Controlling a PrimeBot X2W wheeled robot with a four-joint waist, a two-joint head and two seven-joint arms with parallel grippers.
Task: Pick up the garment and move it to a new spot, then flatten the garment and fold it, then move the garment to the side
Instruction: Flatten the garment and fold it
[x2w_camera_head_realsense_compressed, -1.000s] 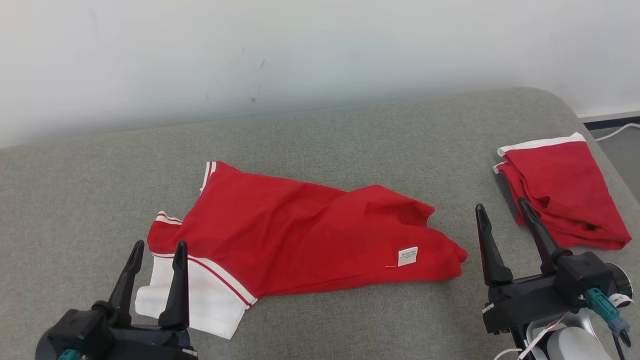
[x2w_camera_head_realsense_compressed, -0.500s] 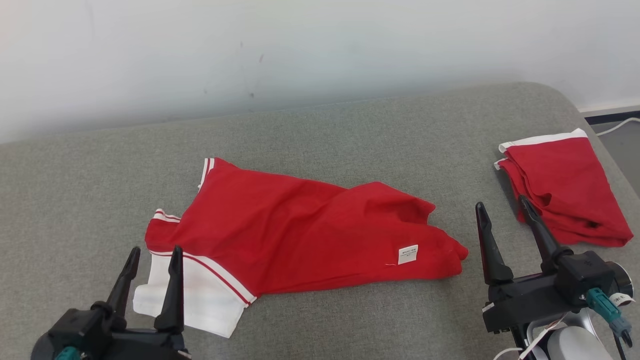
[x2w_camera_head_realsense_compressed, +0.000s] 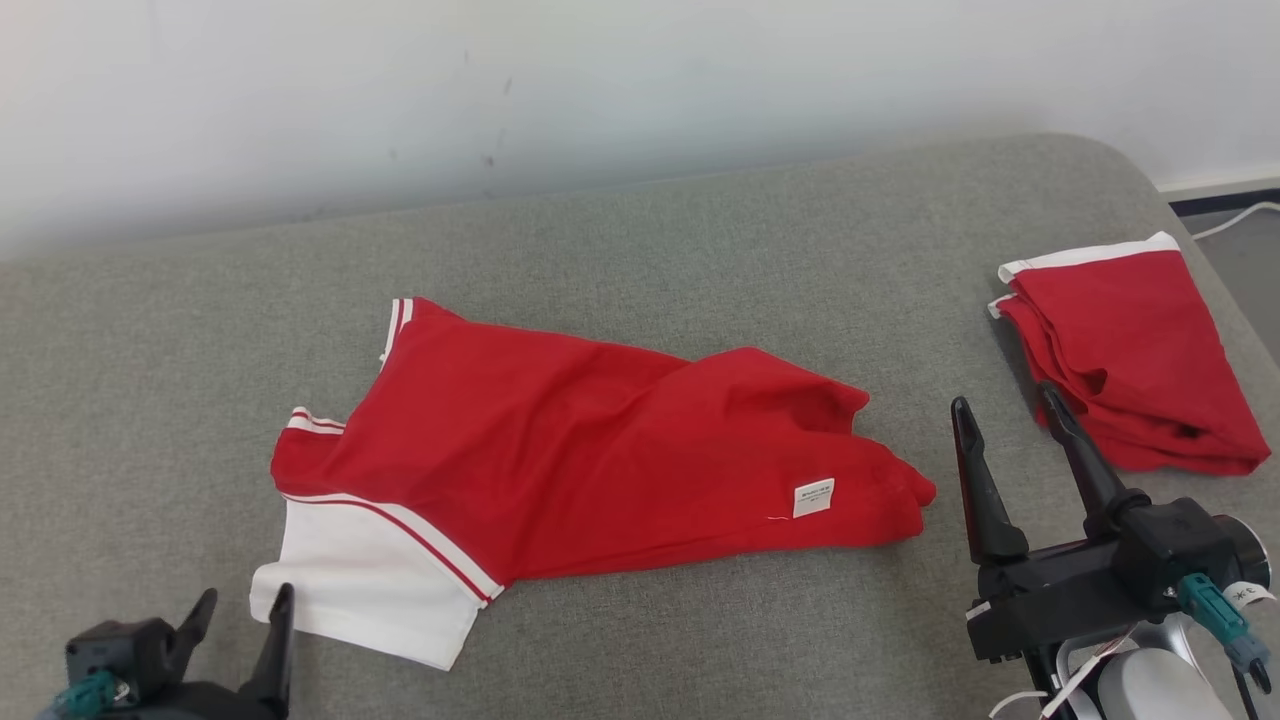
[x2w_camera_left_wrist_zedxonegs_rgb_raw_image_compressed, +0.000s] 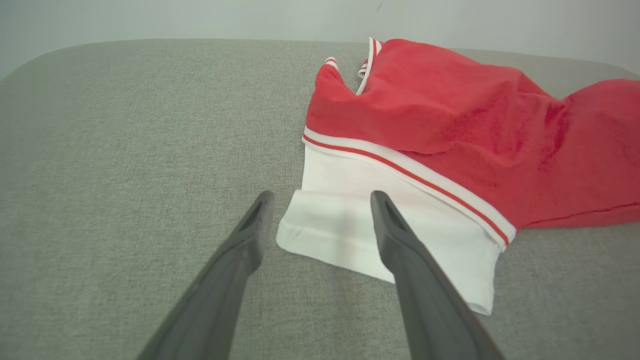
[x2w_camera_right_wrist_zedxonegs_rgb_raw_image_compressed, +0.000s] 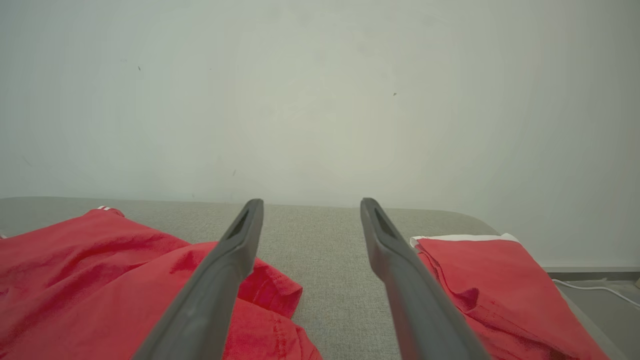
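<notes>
Grey padded surface (x2w_camera_head_realsense_compressed: 700, 250) under rumpled red garment (x2w_camera_head_realsense_compressed: 600, 450), white-trimmed.

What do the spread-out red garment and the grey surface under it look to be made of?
Red garment: soft, thin knit fabric, likely cotton or a blend, matte; it drapes in loose folds and carries a sewn-in white label. Grey surface: padded, covered in coarse woven upholstery cloth, matte; a flecked weave and rounded corners show. Exact fibre cannot be told.
</notes>
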